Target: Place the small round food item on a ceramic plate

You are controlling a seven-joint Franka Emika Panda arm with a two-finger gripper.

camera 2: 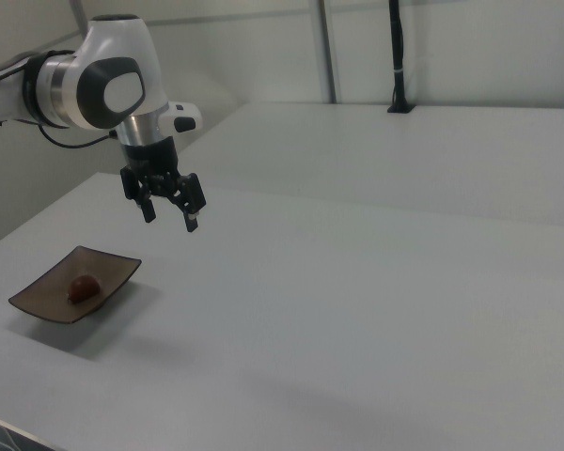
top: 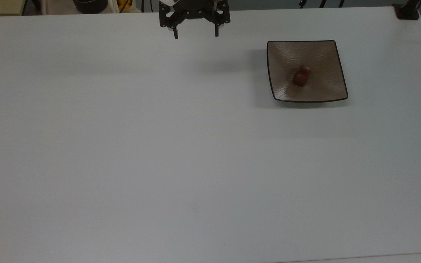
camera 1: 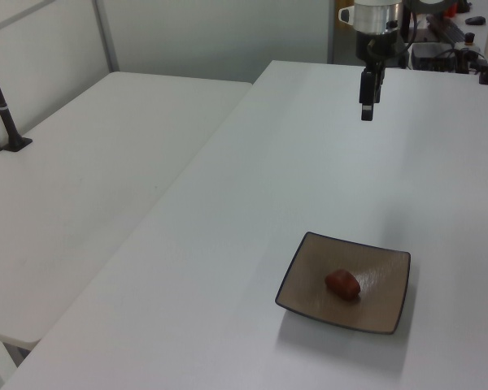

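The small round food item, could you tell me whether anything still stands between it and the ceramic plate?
Nothing visible does: the small round food item already lies near the middle of the ceramic plate. The claw hangs open and empty above bare table, off to the top view's left of the plate.

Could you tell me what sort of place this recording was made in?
Most likely a robotics lab: a robot arm with its tool open hangs above a plain white table bearing a ceramic plate, with cables and equipment at the far edge.

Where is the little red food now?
The small round food item lies in the middle of the ceramic plate, at the top view's upper right, apart from the open claw.
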